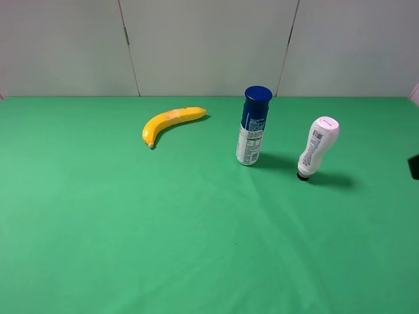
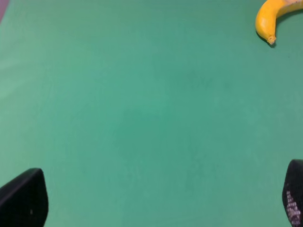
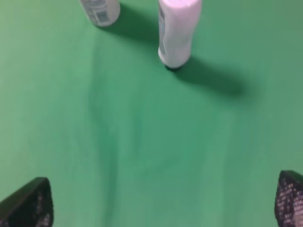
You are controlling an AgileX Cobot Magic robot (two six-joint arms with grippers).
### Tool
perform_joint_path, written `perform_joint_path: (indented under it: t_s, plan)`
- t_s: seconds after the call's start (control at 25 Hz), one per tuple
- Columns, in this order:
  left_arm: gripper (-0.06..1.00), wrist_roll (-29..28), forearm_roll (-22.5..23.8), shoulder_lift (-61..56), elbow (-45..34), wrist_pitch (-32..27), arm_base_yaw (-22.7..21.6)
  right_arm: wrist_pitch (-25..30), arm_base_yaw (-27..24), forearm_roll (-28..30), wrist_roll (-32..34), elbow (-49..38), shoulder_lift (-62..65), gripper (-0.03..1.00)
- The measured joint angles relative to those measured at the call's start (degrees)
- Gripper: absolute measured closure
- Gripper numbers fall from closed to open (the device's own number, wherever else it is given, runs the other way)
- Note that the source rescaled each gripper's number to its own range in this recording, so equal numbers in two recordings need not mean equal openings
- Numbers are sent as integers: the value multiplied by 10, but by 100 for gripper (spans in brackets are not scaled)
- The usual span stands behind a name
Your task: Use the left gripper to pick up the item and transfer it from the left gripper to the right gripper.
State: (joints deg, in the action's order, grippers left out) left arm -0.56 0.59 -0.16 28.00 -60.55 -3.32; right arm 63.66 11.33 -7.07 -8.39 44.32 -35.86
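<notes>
Banana (image 1: 171,122) lies on the tabletop (image 1: 131,229), left of the spray can (image 1: 253,126). Bottle (image 1: 317,147) stands cap-down just right of the can, slightly nearer the camera. All three apart, toward the tabletop's rear.

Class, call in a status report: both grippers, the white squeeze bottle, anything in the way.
Left gripper open, empty. Right gripper open, empty. White bottle standing cap-down, untouched. Spray can stands close on its left; banana further off.

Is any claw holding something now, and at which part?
Nothing is held. Both claws are open and empty; the white bottle stands alone on its black cap.
</notes>
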Motion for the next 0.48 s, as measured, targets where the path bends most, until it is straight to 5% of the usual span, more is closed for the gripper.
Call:
perform_joint_path:
  t_s: [0.48]
  plan:
    - [-6, 0, 0, 0, 0, 0, 0, 59, 0, 2, 26, 0, 179, -3]
